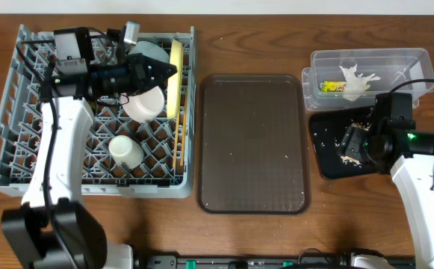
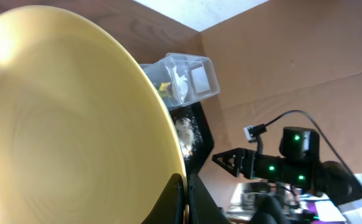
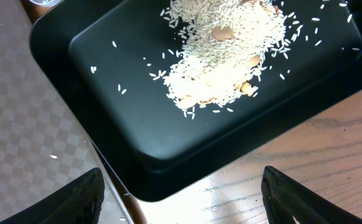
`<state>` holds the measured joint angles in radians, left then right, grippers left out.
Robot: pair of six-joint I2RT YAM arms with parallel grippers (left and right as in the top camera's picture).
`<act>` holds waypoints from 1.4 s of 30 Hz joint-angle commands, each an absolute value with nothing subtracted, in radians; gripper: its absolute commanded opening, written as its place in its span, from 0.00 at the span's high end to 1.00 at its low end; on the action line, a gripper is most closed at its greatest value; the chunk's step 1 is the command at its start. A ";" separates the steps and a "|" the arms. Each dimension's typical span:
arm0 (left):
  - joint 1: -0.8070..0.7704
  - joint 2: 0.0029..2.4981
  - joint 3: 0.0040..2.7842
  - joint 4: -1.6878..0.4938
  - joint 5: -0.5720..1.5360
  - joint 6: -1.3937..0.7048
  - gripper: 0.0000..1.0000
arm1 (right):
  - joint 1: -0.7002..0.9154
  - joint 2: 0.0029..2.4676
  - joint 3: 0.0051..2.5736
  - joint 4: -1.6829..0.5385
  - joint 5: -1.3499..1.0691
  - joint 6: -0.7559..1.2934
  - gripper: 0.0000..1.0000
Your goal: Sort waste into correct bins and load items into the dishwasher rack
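Observation:
My left gripper (image 1: pixel 170 71) is shut on the rim of the yellow plate (image 1: pixel 175 79), which stands on edge at the right side of the grey dishwasher rack (image 1: pixel 7 127); the plate fills the left wrist view (image 2: pixel 62 124). In the rack are a white bowl (image 1: pixel 143 103), a small white cup (image 1: pixel 126 150), a light blue bowl (image 1: pixel 148 52) and chopsticks (image 1: pixel 177 146). My right gripper (image 3: pixel 181 199) is open above the black tray (image 1: pixel 329 157), which holds beige food scraps (image 3: pixel 221 50). The clear tub (image 1: pixel 418 60) holds white tissue (image 1: pixel 356 81) and the green-yellow wrapper (image 1: pixel 330 87).
A large dark brown serving tray (image 1: pixel 252 142) lies in the middle of the wooden table, with a few stray crumbs on it. The clear tub and black tray sit at the right, close to the table's right edge.

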<state>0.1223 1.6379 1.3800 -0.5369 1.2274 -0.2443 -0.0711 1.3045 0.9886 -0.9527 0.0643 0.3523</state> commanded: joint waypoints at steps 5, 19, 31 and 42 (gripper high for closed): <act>0.134 1.745 1.378 -0.533 1.324 -0.253 0.94 | -0.080 1.294 1.002 -0.955 0.075 0.362 0.21; 0.142 1.837 1.378 -0.532 1.140 -0.253 0.25 | -0.080 1.294 1.002 -0.955 0.074 0.362 0.21; 0.151 1.689 1.379 -0.518 0.852 -0.221 0.15 | -0.077 1.294 1.002 -0.791 0.044 0.344 0.07; 0.138 1.554 1.379 -0.785 0.122 -0.306 0.14 | -0.029 1.327 1.002 -0.485 -0.275 0.132 0.03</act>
<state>0.1417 1.5414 1.3815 -0.7132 0.3973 -0.2619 -0.0521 1.3064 0.9924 -0.4812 -0.2218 0.1928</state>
